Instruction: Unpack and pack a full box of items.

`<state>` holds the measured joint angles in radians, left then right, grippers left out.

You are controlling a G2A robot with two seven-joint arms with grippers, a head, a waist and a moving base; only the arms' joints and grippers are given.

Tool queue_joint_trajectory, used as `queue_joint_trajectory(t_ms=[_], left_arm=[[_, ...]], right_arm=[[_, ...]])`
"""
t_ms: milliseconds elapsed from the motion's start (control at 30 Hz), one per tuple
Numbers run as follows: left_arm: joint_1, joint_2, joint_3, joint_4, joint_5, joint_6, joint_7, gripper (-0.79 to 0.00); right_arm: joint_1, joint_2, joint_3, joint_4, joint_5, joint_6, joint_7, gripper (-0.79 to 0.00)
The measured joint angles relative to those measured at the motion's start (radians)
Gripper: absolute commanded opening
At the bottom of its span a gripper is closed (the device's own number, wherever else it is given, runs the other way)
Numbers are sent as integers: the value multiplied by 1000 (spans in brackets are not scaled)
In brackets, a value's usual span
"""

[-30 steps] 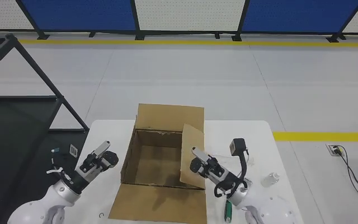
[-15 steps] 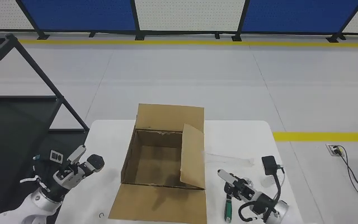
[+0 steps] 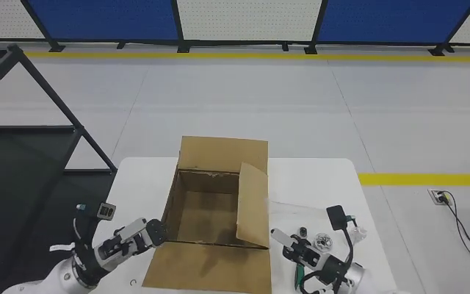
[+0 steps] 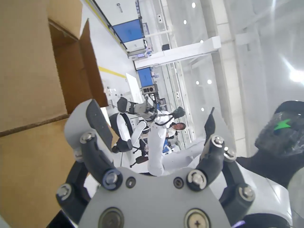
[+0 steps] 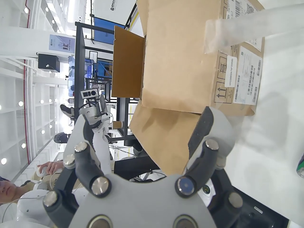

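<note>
- Two arms sit low at the near edge of the white table (image 3: 323, 176) in the top view, one on either side of the open cardboard box (image 3: 205, 209).
- Box is mid-table, slightly left of centre, with bare cardboard bottom showing inside. Far flap (image 3: 224, 153) lies back, right flap (image 3: 253, 206) stands leaning inward, and near flap (image 3: 209, 268) lies flat toward the near edge.
- Left gripper (image 3: 150, 234) is just beside the box's left wall at its near corner, with a narrow strip of bare table around it. Right gripper (image 3: 283, 239) is just beside the right flap.
- Table is wider to the right of the box. Clear plastic wrap (image 3: 301, 209), small white items (image 3: 321, 239) and a green-handled tool (image 3: 297, 275) lie there, near the right arm.
- Room: pale floor (image 3: 242, 95) all round, a yellow line (image 3: 235, 54) in front of blue and white panels (image 3: 103, 18) at the far end, and a black rack (image 3: 44, 140) off the table's left side.
- Left wrist view: fingers (image 4: 97, 119) released and spread wide, nothing between them. The box wall and flap are close along one side, with an open hall beyond.
- Right wrist view: fingers (image 5: 206, 124) released and spread, nothing held. The box's outer side with its labels (image 5: 247, 77) is straight ahead, the plastic wrap crosses its corner, and bare table runs beside it.
</note>
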<state>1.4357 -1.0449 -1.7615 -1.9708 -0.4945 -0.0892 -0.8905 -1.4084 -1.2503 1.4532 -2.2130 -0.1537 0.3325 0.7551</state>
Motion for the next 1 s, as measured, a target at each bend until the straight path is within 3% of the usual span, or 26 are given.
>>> queue_joint_trajectory(t_ms=[167,367,567,800,1000], left_arm=[[-7,-6,64,3,105,9,143,0],[33,-10,44,-4,63,-16,211,0],[90,-12,11,-31,0,-60,183,0],[122,-5,6,-56,-61,-61,10,0],[86,-8,73,-31,39,-21,99,0]], right_arm=[[-2,6,-3,14,-5,-7,23,0],[1,17,9,20,-41,25,73,0],[10,24,23,16,-28,30,76,0],[17,32,14,19,-27,23,98,0],[10,37,15,18,-23,21,93,0]])
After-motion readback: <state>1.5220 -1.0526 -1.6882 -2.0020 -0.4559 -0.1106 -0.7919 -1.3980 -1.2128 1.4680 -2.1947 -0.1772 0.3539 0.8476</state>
